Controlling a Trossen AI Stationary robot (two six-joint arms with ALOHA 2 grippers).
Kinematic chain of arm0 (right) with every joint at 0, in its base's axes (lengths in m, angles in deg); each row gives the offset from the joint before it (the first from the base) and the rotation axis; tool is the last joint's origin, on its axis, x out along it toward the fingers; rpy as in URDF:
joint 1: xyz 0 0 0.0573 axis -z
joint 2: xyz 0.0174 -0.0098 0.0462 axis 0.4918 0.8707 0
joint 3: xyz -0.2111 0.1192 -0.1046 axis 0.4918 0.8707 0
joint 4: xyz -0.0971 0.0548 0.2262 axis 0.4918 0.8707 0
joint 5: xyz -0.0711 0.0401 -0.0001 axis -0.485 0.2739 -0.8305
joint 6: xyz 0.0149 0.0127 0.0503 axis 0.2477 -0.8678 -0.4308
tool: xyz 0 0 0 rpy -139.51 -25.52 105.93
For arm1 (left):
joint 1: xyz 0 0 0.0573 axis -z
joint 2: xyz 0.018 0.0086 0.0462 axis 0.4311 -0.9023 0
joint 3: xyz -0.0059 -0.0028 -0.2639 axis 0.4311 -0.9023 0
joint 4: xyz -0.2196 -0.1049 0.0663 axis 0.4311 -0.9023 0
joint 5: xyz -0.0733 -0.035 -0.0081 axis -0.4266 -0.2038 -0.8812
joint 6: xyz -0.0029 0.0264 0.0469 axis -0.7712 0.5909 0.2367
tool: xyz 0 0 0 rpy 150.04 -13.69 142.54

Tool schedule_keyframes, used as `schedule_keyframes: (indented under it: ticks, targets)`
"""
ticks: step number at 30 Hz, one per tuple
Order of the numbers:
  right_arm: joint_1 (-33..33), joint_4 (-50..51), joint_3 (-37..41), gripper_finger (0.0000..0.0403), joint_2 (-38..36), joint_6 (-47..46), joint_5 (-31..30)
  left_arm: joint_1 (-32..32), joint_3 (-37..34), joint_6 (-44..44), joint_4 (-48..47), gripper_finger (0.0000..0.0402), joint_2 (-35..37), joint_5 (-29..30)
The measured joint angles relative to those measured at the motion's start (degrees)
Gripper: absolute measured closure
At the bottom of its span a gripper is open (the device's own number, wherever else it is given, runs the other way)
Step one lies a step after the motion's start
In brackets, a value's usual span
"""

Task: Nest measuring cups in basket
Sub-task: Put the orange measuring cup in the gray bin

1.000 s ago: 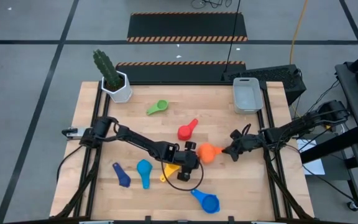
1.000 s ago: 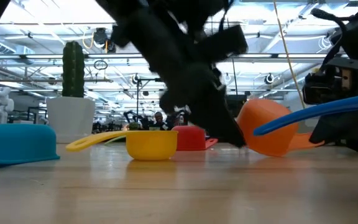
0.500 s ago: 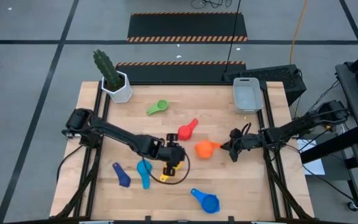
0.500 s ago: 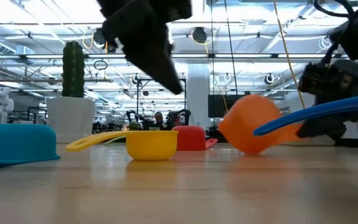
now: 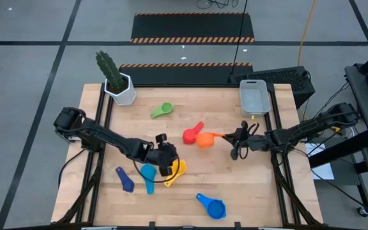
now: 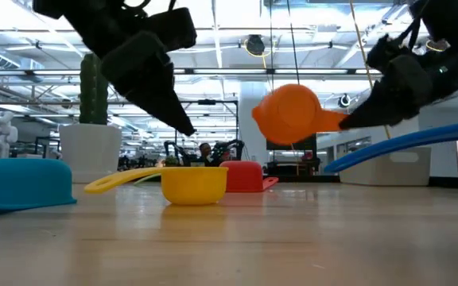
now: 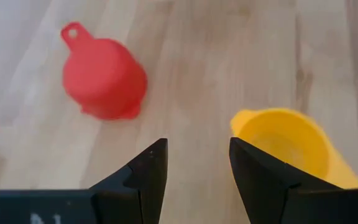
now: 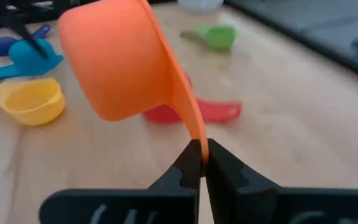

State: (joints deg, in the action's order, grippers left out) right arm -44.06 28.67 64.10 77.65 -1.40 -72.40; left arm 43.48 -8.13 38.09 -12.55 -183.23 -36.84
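My right gripper (image 5: 234, 138) is shut on the orange measuring cup (image 5: 203, 140), which is in the air beside the red cup (image 5: 192, 133). My left gripper (image 5: 165, 157) hangs open above the table, just over the yellow cup (image 5: 176, 171); its wrist view shows the red cup (image 7: 101, 78) and the yellow cup (image 7: 288, 140) ahead of the fingers. The green (image 5: 161, 110), light blue (image 5: 147, 176), dark blue (image 5: 124, 179) and blue (image 5: 211, 206) cups lie on the wood. The grey-blue basket (image 5: 254, 97) stands at the far right. My right gripper pinches the orange cup's flat handle near its free end (image 8: 194, 134) between its two fingers, reaching in from the table's right. The cup is lifted clear of the table (image 6: 289, 115). Its bowl sticks out past the fingertips toward the table's left, and its handle (image 6: 330, 121) is about level.
A white hexagonal pot with a cactus (image 5: 117, 80) stands at the far left corner. The red cup (image 6: 243, 176) and yellow cup (image 6: 193, 184) lie below and beside the lifted cup. Bare wood lies between the orange cup and the basket.
My right gripper has risen and moved toward the far edge, carrying the orange cup from the table up into the air, next to the red cup. My left gripper has drawn back from the orange cup toward the table's left and has risen.
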Motion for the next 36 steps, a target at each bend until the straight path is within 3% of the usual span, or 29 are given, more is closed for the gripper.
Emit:
schedule_keyframes:
  ticks: [10,16,23,27,29,36]
  targets:
    - [-3.65,-0.64,-3.95,0.0403,-0.06,14.69,-17.32,1.92,-0.57,-0.18,6.77,0.0225,-0.02,-0.02]
    - [-7.12,0.09,-9.54,0.0403,-0.06,26.66,-24.33,2.11,-0.55,1.54,8.75,0.0225,-0.18,-0.04]
    - [-9.83,0.35,-13.62,0.0403,-0.08,39.70,-41.41,1.96,-0.55,2.46,9.86,0.0225,-0.20,1.05]
    - [-10.62,1.38,-13.62,0.0403,0.67,42.16,-50.02,1.94,-0.53,5.30,12.94,0.0225,-0.20,1.49]
    - [-10.80,2.08,-13.62,0.0403,1.99,41.68,-52.28,1.85,-0.53,6.44,14.58,0.0225,-0.20,1.52]
    - [-10.86,2.30,-13.62,0.0403,7.32,39.36,-51.61,1.72,-0.51,7.30,15.64,0.0225,-0.20,1.53]
